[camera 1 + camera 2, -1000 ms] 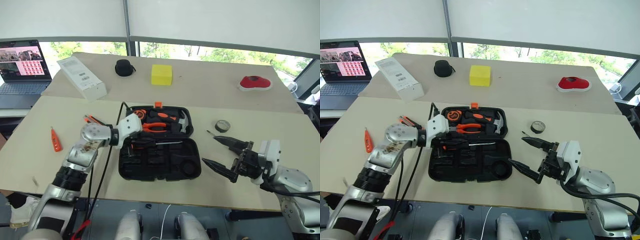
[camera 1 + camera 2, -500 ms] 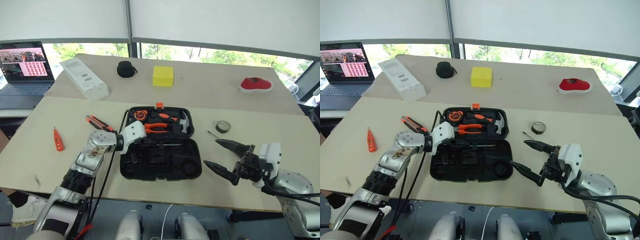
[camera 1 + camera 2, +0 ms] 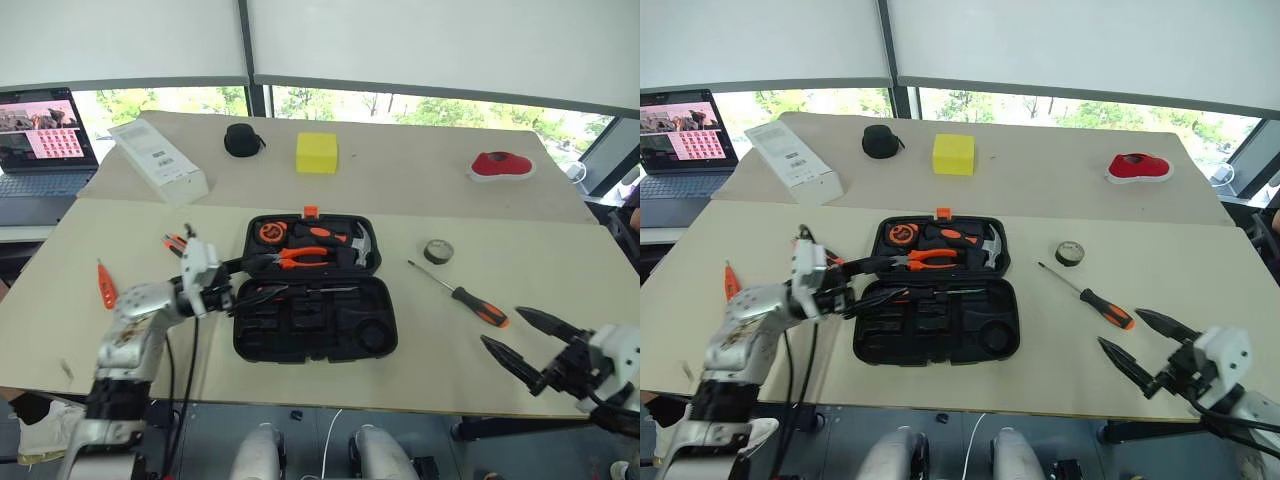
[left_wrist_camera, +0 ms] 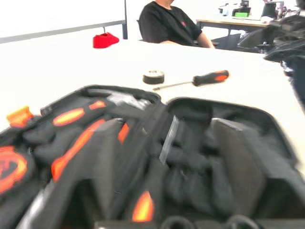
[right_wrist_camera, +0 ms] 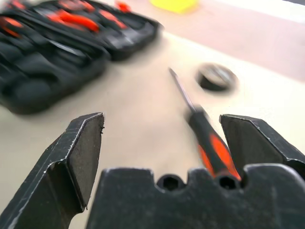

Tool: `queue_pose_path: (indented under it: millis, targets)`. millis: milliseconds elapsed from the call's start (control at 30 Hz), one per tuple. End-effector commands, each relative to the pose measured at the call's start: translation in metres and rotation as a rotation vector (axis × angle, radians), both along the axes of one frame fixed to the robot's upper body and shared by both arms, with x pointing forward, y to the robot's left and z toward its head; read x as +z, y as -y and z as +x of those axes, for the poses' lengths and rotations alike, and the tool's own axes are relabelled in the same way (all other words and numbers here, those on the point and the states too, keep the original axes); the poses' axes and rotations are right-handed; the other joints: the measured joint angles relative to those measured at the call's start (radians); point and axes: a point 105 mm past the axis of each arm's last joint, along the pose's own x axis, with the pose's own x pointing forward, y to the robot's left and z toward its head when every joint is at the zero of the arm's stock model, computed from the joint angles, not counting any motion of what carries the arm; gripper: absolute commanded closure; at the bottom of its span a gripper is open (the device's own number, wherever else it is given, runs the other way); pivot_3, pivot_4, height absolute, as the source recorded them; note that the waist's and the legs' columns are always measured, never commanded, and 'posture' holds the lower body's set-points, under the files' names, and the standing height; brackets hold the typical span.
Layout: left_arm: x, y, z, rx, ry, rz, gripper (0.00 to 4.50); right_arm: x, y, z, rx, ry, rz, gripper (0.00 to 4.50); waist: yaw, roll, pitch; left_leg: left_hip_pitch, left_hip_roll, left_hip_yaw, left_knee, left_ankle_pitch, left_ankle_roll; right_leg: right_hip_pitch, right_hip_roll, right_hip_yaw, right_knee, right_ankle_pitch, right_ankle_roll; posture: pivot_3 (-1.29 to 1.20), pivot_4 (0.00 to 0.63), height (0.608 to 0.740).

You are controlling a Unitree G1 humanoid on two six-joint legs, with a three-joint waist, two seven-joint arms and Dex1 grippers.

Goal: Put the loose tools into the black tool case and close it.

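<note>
The black tool case [image 3: 372, 330] lies open mid-table, with pliers, a hammer and a tape measure in its far half. One long screwdriver [image 4: 167, 140] rests in the near half. My left gripper [image 3: 245, 280] hovers at the case's left edge, open and empty. Behind it the utility knife [image 3: 175, 242] lies on the table, and the short tester screwdriver [image 3: 103, 284] lies further left. A second long screwdriver [image 3: 462, 297] and the tape roll [image 3: 438, 251] lie right of the case. My right gripper [image 3: 503, 327] is open and empty near the table's front right edge.
At the back stand a laptop [image 3: 40, 140], a white box [image 3: 160, 160], a round black pouch [image 3: 240, 140], a yellow block [image 3: 317, 152] and a red object [image 3: 503, 165]. A person [image 4: 169, 24] sits beyond the table.
My left gripper has opened and drawn back left from the case. My right gripper, still open, has pulled away right towards the table edge, uncovering the screwdriver on the table.
</note>
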Motion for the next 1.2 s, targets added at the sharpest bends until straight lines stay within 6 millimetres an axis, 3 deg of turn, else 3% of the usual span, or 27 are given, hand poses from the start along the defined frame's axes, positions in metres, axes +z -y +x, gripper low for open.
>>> queue_pose_path:
  millis: [33,167,267,400,633,667,700,833,967,1100,1167,1200]
  targets:
    - [0.012,-0.019,-0.028,-0.058,0.040,-0.008,0.05,-0.007,0.018,-0.014,-0.029,-0.022,-0.045,0.00,0.000,0.000,0.000,0.000,0.000,0.000,0.000,0.000,0.000,0.000,0.000,0.000,0.000,0.000,0.000,0.00,0.150,0.740]
    - [0.011,-0.014,-0.065,-0.185,-0.092,-0.022,0.05,0.001,0.022,-0.008,-0.030,-0.014,-0.035,0.00,0.000,0.002,0.000,0.000,0.002,-0.001,0.000,0.000,0.000,0.000,-0.002,0.000,-0.001,-0.002,0.000,0.00,0.150,0.740]
    - [0.008,-0.008,-0.077,-0.329,-0.100,0.021,0.05,0.007,0.016,0.021,0.010,-0.084,-0.111,0.00,0.000,0.004,0.001,0.001,0.002,-0.003,0.000,0.000,0.000,0.000,-0.003,0.003,-0.001,-0.004,-0.003,0.00,0.150,0.740]
    - [0.018,-0.001,-0.056,-0.289,-0.033,-0.019,0.05,0.014,0.012,0.055,0.021,-0.188,-0.195,0.00,0.003,0.006,0.001,0.001,-0.001,-0.001,0.000,0.001,0.002,-0.001,-0.002,0.004,-0.001,-0.003,-0.006,0.00,0.150,0.740]
    - [0.018,-0.003,-0.054,-0.224,0.003,-0.030,0.05,-0.001,0.009,0.098,0.096,-0.419,-0.335,0.00,-0.009,0.005,0.001,-0.005,-0.001,0.000,-0.002,0.000,0.002,-0.008,0.000,0.005,-0.001,-0.001,0.001,0.00,0.150,0.740]
    - [0.018,-0.004,-0.054,-0.220,0.004,-0.028,0.00,-0.004,0.009,0.100,0.101,-0.448,-0.339,0.54,-0.008,0.005,0.001,-0.006,-0.001,0.000,-0.002,0.000,0.002,-0.009,0.000,0.005,-0.001,-0.001,0.001,0.00,0.150,0.740]
    - [0.019,-0.004,-0.055,-0.216,0.006,-0.027,0.00,-0.006,0.009,0.102,0.113,-0.457,-0.349,0.69,-0.006,0.005,0.001,-0.007,-0.001,0.000,-0.002,0.000,0.002,-0.010,0.000,0.005,-0.001,-0.001,0.001,0.00,0.150,0.740]
    - [0.019,-0.007,-0.061,-0.191,0.013,-0.013,0.00,-0.007,0.016,0.120,0.082,-0.451,-0.382,2.16,-0.002,0.005,0.001,-0.008,-0.001,0.004,-0.002,0.000,0.002,-0.011,0.000,0.004,0.000,-0.001,0.001,0.00,0.150,0.740]
    - [0.019,-0.009,-0.064,-0.160,0.020,-0.016,0.00,-0.001,0.013,0.123,0.125,-0.416,-0.366,3.42,0.001,0.005,0.001,-0.008,-0.001,0.005,-0.001,0.000,0.002,-0.011,0.000,0.004,0.000,-0.001,0.001,0.00,0.150,0.740]
    - [0.022,-0.013,-0.064,-0.110,0.036,-0.040,0.00,0.023,-0.001,0.114,0.300,-0.291,-0.387,3.48,-0.001,0.005,0.001,-0.008,-0.001,0.005,-0.001,0.000,0.002,-0.012,0.000,0.004,0.000,-0.001,0.001,0.00,0.150,0.740]
    - [0.021,-0.023,-0.063,-0.054,0.038,-0.029,0.00,0.046,-0.030,0.101,0.490,-0.229,-0.396,3.48,-0.001,0.007,0.002,-0.008,0.000,0.005,-0.001,0.000,0.002,-0.012,0.000,0.004,0.000,-0.001,0.001,0.00,0.150,0.740]
    - [0.020,-0.030,-0.063,-0.018,0.040,-0.023,0.00,0.062,-0.055,0.097,0.593,-0.179,-0.379,3.48,-0.004,0.008,0.003,-0.009,0.000,0.005,-0.002,0.000,0.002,-0.012,0.000,0.004,0.000,-0.001,0.001,0.00,0.150,0.740]
